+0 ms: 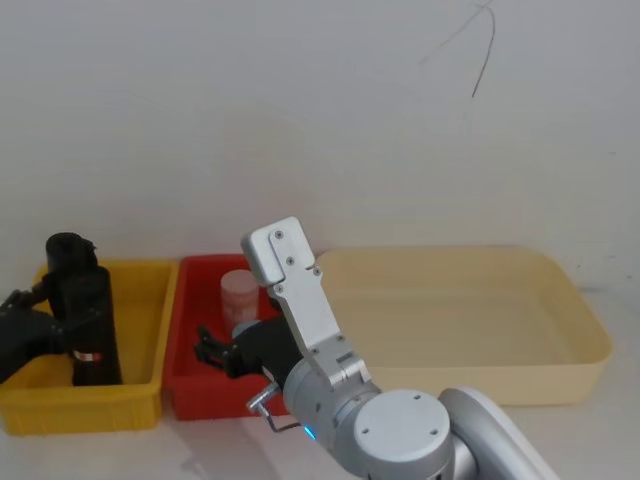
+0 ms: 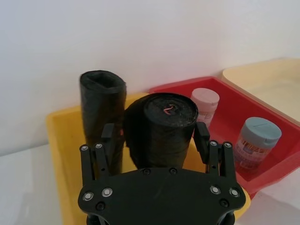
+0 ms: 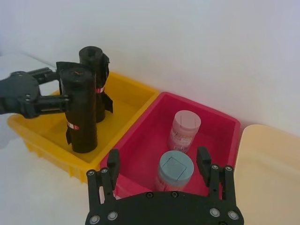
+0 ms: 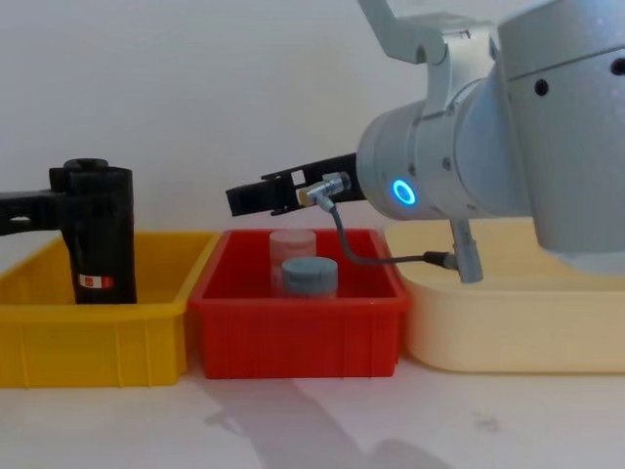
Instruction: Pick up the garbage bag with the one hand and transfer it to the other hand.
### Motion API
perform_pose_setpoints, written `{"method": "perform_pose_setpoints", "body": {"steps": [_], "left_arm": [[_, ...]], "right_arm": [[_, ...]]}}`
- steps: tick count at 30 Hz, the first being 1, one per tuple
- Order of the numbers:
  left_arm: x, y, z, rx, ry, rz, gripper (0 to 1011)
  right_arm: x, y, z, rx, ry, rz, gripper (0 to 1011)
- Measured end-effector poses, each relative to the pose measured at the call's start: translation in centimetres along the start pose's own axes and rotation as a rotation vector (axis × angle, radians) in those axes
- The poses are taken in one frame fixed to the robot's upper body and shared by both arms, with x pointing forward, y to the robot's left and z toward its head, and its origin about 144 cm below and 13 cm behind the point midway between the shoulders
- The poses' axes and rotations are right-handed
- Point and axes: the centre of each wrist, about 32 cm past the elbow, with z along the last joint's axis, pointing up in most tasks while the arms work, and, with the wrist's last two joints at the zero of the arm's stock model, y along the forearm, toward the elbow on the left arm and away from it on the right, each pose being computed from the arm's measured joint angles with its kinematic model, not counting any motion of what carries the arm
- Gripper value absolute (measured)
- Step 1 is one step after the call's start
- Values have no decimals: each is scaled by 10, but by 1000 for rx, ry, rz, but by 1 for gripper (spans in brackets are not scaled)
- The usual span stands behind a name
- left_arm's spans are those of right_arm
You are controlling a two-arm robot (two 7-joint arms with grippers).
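Observation:
The garbage bag (image 1: 92, 325) is a black roll with a small red-and-white label. It stands upright in the yellow bin (image 1: 145, 395); seen side-on, the garbage bag (image 4: 98, 234) rises well above the bin wall. My left gripper (image 2: 157, 133) comes in from the left and is open around the bag's upper part, one finger on each side of the garbage bag (image 2: 161, 126). The left gripper (image 3: 49, 89) also appears across the bins. My right gripper (image 3: 158, 159) hovers open over the red bin (image 3: 140, 136) with nothing between its fingers. The right gripper (image 4: 244, 200) points left.
A second black roll (image 3: 93, 61) with loose flaps stands just behind the first one in the yellow bin. The red bin holds a pink-lidded jar (image 3: 185, 126) and a grey-blue-lidded jar (image 3: 174, 168). A large cream tray (image 1: 470, 320) lies to the right.

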Motion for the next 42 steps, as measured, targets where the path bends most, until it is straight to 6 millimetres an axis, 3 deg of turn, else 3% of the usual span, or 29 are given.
{"method": "perform_pose_setpoints", "body": {"steps": [17,42], "left_arm": [[2,-35,0,57,6,-111,1002],[2,-46,2,75,6,-144,1001]], "right_arm": [[7,9,3,-4,-2,17,1001],[10,48,8,-115,-2,38,1001]]}}
